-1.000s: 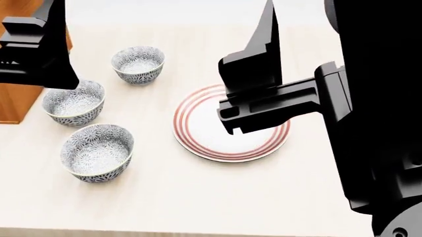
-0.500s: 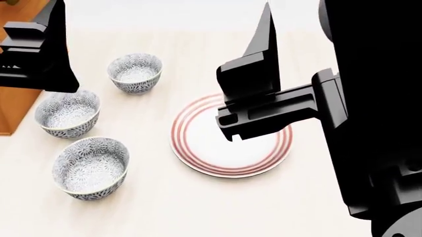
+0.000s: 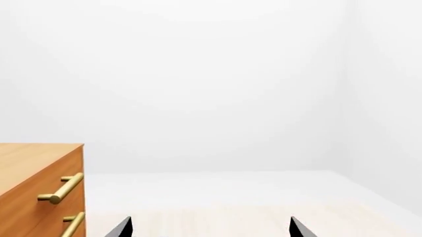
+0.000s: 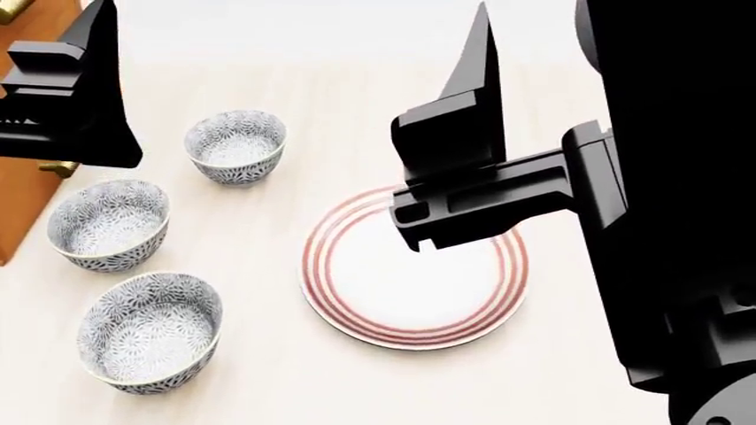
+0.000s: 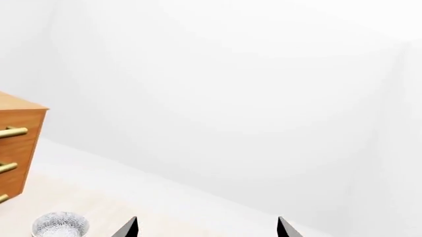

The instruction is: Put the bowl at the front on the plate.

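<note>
Three alike patterned bowls stand at the left of the table in the head view. The bowl [image 4: 150, 332] at the front is nearest me, with another [image 4: 106, 224] behind it and the last one [image 4: 235, 146] farthest back. The red-ringed plate [image 4: 354, 328] lies to their right. My right gripper [image 4: 466, 106] hangs above the plate's far side and hides part of it. It is open [image 5: 205, 229] and empty, and one patterned bowl [image 5: 60, 224] shows in its view. My left gripper [image 4: 83, 80] hovers over the back-left, open [image 3: 209, 229], holding nothing.
A wooden drawer cabinet [image 4: 24, 35] with brass handles [image 3: 59, 190] stands at the table's left side, close to the left arm; it also shows in the right wrist view [image 5: 17, 143]. The pale wood table [image 4: 296, 381] runs back to a white wall.
In the head view the bowls and plate have slid downward and slightly left, as the view shifted. Both arms keep the same place in the picture. Nothing was grasped.
</note>
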Controlling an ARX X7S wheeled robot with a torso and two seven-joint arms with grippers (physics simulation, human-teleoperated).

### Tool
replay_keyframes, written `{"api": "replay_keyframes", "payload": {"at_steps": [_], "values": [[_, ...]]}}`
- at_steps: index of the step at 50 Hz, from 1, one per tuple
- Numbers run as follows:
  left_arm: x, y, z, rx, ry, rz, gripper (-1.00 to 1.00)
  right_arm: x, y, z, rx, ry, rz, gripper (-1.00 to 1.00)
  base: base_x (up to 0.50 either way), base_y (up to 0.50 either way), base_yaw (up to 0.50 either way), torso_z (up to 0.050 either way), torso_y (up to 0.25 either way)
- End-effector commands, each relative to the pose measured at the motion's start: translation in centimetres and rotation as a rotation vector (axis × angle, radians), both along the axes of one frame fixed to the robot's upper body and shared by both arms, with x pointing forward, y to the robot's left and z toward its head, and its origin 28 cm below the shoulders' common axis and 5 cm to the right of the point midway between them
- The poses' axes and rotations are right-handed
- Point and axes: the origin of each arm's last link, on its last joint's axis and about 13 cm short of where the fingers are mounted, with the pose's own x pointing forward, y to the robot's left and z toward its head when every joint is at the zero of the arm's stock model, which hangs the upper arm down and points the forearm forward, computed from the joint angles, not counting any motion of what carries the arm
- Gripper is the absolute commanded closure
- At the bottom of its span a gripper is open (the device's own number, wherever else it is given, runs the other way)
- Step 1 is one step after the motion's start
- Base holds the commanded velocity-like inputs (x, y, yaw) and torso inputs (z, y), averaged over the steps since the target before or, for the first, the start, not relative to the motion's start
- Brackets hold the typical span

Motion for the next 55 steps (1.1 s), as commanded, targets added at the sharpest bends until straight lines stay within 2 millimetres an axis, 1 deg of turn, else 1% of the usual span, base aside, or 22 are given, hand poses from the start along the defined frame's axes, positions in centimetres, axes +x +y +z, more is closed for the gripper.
{"api": "replay_keyframes", "payload": {"at_steps": [1,35,55], "values": [[0.0,0.0,-0.04,0.0,0.002,-0.001,-1.0,0.04,0.02,0.12,-0.004,-0.002,0.0,-1.0,0.12,0.0,0.0,0.0,0.0],[0.09,-0.01,0.05,0.001,-0.003,0.005,-1.0,-0.09,-0.09,0.4,0.0,-0.01,-0.002,-1.0,0.12,0.0,0.0,0.0,0.0],[0.22,0.09,-0.22,-0.001,0.006,0.007,-1.0,0.0,-0.05,0.19,0.003,-0.009,0.0,-1.0,0.12,0.0,0.0,0.0,0.0]]}}
